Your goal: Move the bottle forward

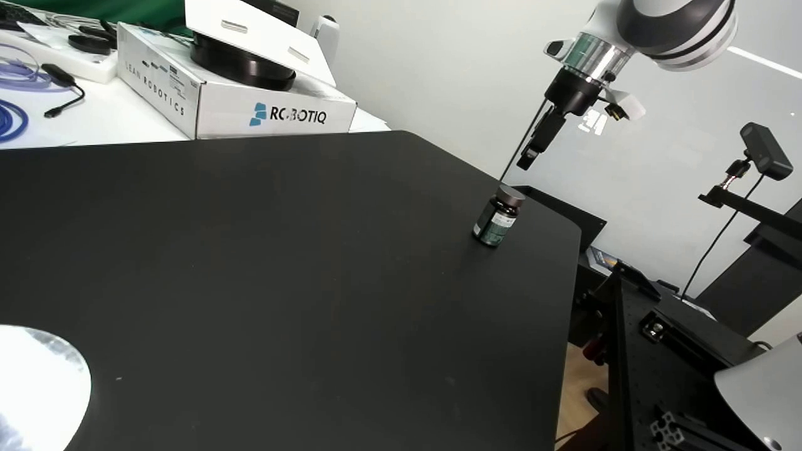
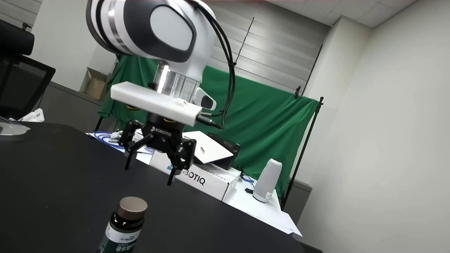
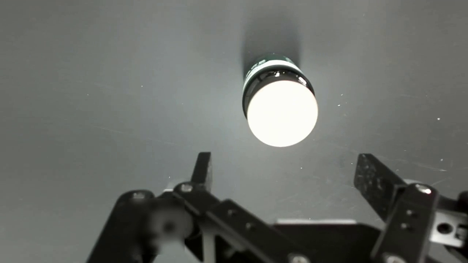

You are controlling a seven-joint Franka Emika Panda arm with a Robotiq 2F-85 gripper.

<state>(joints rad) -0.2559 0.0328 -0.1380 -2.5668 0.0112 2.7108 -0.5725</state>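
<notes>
The bottle (image 1: 496, 219) stands upright on the black table, dark with a greenish label and a brownish-grey cap. It also shows in an exterior view (image 2: 122, 233), cut off by the lower edge. In the wrist view the bottle (image 3: 281, 113) is seen from above, its cap glaring white. My gripper (image 1: 527, 158) hangs above table height, apart from the bottle. In an exterior view the gripper (image 2: 149, 176) has its two fingers wide apart with nothing between them. In the wrist view the bottle lies just beyond the open fingertips (image 3: 284, 164), roughly centred between them.
The black table (image 1: 282, 282) has its rounded edge near the bottle. A white Robotiq box (image 1: 338, 120) with a pale flat panel (image 1: 263, 34) on top stands on a white table behind. A white round object (image 1: 41, 388) sits at the opposite side. A camera (image 1: 765, 150) stands on a bracket.
</notes>
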